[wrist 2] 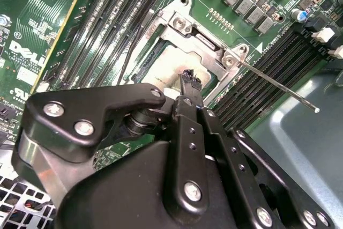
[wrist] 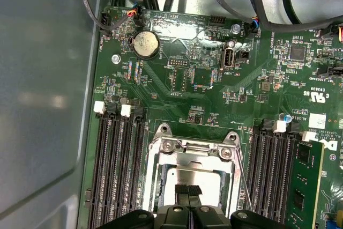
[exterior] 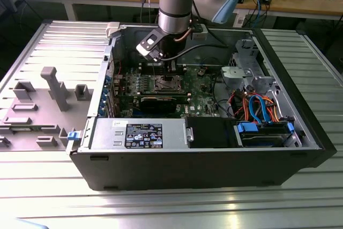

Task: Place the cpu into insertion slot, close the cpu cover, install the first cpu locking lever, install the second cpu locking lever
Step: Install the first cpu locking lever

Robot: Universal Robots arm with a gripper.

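The cpu (wrist: 199, 178) lies flat in the insertion slot (exterior: 163, 85) on the green motherboard, its pale face (wrist 2: 170, 67) showing. The cpu cover (wrist: 193, 154), a silvery frame (wrist 2: 206, 44), lies down around the chip. My gripper (wrist: 187, 190) hangs right over the chip's face with its black fingertips (wrist 2: 188, 80) pressed together and nothing between them. Whether they touch the chip I cannot tell. One thin locking lever (wrist 2: 278, 85) sticks out free from the socket's corner and also shows beside the socket (wrist: 239, 178). A second thin lever (wrist 2: 130, 52) runs along the socket's other side.
Black memory slots (wrist: 115, 170) flank the socket on both sides. A power supply (exterior: 142, 135) and drive bay with blue and orange cables (exterior: 257, 108) fill the case's front. The case wall (wrist: 48, 95) rises close by. A grey fixture (exterior: 51, 87) stands outside the case.
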